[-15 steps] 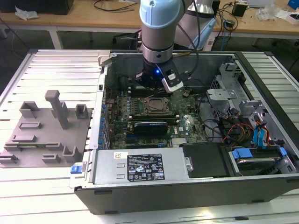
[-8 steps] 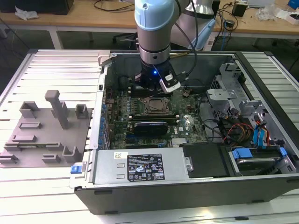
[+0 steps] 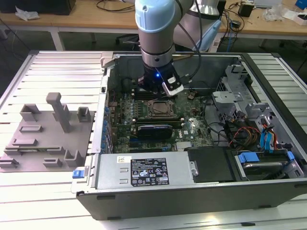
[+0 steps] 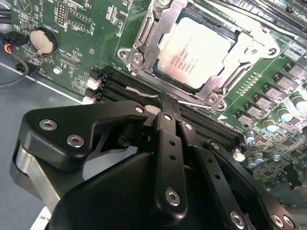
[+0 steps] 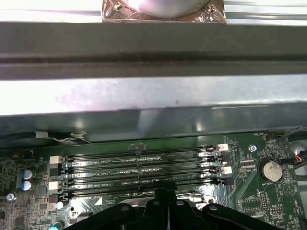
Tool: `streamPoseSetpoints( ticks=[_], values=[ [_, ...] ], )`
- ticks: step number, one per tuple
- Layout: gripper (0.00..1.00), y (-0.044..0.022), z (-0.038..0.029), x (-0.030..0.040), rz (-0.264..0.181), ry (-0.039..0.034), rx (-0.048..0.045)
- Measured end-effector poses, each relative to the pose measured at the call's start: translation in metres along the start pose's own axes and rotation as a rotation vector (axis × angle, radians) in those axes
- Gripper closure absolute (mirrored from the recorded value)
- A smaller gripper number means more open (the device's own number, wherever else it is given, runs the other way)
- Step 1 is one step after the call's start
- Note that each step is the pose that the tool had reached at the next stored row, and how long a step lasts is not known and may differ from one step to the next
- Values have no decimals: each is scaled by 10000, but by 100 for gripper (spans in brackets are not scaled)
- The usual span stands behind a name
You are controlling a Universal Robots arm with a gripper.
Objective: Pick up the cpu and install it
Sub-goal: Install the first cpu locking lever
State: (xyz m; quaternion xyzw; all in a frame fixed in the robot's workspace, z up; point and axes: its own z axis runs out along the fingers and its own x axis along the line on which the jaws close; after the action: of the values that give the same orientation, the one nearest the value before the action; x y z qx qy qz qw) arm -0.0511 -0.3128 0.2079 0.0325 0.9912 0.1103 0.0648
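While the cpu (image 4: 199,50) sits socketed, closed fingers (image 4: 165,108) hover beside it.

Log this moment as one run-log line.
cpu: pale silver-grey square chip seated in motherboard socket | end effector: shut, empty, at socket's wire lever | green motherboard inside open computer case

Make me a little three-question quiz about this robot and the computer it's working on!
1. True or false: the cpu already lies in its socket on the motherboard.
2. In the exterior view, where does the grey fixture plate lie: on that view's left or right of the computer case?
3. Which is closest to the gripper in the second wrist view: A) coin battery B) socket lever C) power supply?

Key: 1 true; 2 left; 3 B.
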Motion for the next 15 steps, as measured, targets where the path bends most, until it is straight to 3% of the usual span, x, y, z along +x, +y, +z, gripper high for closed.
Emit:
streamPoseSetpoints(
  ticks=[7, 12, 15],
  values=[
    [89, 41, 29, 7, 105, -47, 37],
    [89, 33, 58, 10, 789, -207, 181],
    [89, 28, 81, 13, 1438, -354, 264]
  ],
)
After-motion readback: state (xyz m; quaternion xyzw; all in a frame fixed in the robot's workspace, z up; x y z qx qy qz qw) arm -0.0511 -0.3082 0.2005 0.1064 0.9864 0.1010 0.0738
